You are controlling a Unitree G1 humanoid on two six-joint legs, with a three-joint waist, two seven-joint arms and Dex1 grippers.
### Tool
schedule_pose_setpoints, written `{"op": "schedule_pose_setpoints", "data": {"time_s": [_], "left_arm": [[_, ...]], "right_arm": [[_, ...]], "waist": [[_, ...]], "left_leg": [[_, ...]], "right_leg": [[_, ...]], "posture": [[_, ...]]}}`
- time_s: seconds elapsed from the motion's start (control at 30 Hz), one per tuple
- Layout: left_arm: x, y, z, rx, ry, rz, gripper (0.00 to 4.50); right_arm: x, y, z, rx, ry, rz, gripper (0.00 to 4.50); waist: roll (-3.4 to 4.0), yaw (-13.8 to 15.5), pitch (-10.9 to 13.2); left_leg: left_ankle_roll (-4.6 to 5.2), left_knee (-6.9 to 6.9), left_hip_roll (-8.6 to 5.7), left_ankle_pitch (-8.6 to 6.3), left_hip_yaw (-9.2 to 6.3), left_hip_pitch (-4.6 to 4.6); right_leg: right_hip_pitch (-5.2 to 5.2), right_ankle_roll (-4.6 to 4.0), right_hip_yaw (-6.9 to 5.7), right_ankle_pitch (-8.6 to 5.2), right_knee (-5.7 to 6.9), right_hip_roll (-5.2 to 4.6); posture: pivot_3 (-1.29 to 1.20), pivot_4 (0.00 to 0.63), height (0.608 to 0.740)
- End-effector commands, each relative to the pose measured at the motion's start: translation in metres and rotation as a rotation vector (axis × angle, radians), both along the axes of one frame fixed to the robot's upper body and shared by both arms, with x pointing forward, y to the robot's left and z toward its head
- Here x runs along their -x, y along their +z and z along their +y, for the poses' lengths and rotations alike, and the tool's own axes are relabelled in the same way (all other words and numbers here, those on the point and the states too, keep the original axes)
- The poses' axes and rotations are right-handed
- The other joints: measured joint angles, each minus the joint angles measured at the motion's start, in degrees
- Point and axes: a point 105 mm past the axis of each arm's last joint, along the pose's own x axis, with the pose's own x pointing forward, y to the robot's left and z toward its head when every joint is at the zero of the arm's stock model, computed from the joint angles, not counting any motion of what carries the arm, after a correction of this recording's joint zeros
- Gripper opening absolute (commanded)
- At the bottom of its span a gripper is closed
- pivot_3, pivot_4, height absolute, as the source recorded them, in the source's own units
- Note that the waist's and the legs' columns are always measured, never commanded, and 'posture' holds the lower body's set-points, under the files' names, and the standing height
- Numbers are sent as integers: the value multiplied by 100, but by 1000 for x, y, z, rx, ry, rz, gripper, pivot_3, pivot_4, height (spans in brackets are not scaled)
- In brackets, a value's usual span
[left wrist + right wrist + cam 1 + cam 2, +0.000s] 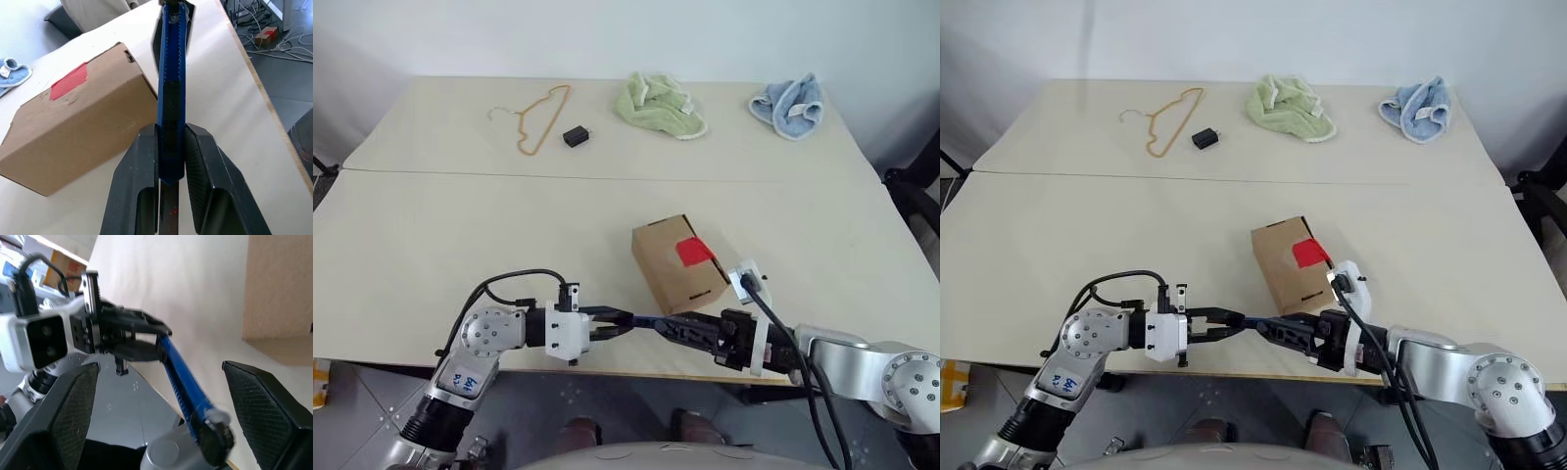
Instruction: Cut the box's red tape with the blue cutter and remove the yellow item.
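The brown box [668, 266] lies on the table near the front edge, with the red tape [693, 252] across its top seam. In front of the box, my left gripper [619, 321] is shut on one end of the blue cutter [172, 73] and holds it level above the table's edge. My right gripper [159, 366] faces it from the other side. Its fingers [254, 401] stand wide open on either side of the cutter's far end without pressing on it. The yellow item is partly in view.
At the back of the table lie a tan wire hanger [540, 117], a small black block [575, 136], a green cloth [661, 105] and a blue cloth [788, 105]. The table's front edge [411, 352] runs just under both grippers.
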Motion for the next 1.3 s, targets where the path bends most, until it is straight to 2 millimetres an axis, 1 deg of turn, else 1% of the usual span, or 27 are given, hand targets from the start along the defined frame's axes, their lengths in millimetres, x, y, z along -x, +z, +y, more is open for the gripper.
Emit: {"op": "schedule_pose_setpoints", "data": {"time_s": [0.03, 0.1, 0.47, 0.8, 1.13, 1.23, 1.3], "left_arm": [[5, 9, -10, 24, -27, -37, 438], [6, 9, -12, 27, -30, -35, 438], [6, 8, -11, 25, -21, -30, 438], [6, 9, -10, 24, -24, -30, 438], [5, 10, -11, 24, -23, -34, 438], [5, 10, -11, 23, -23, -34, 438], [4, 10, -11, 22, -22, -35, 438]], "right_arm": [[-3, 2, 3, -3, 10, -21, 2972], [-6, 4, 4, -14, 0, -28, 2312], [-7, -1, 4, 2, 4, -26, 2312], [-9, -3, -12, 45, 5, -28, 2312], [-13, -1, -12, 19, -13, -31, 2312], [-15, -1, -11, 10, -19, -31, 1677], [-16, -1, -10, 7, -21, -31, 1039]], "waist": [[0, -3, 0], [0, 0, 0], [0, 1, 0], [0, 3, 0], [0, 5, 0], [0, 4, 0], [0, 4, 0]], "left_leg": [[0, 0, 0, 0, 0, 0], [-1, 0, 0, 1, 0, -1], [-1, 0, 0, 1, 0, -4], [0, 0, 0, 0, 0, -4], [0, 0, 0, 0, 0, -5], [0, 0, 0, 0, 0, -5], [0, -1, 0, 0, 0, -5]], "right_leg": [[0, 0, 0, 0, 0, 0], [-1, 0, 0, 0, -1, 0], [-2, 0, 0, 0, -2, 0], [-2, 0, 0, 0, -4, 0], [-2, 0, 0, 0, -6, 0], [-2, 0, 0, 0, -7, 0], [-2, 0, -1, 0, -7, 0]], "posture": [[0, 150, 740], [0, 150, 740], [0, 150, 740], [0, 150, 740], [0, 150, 740], [0, 150, 740], [0, 150, 740]]}}
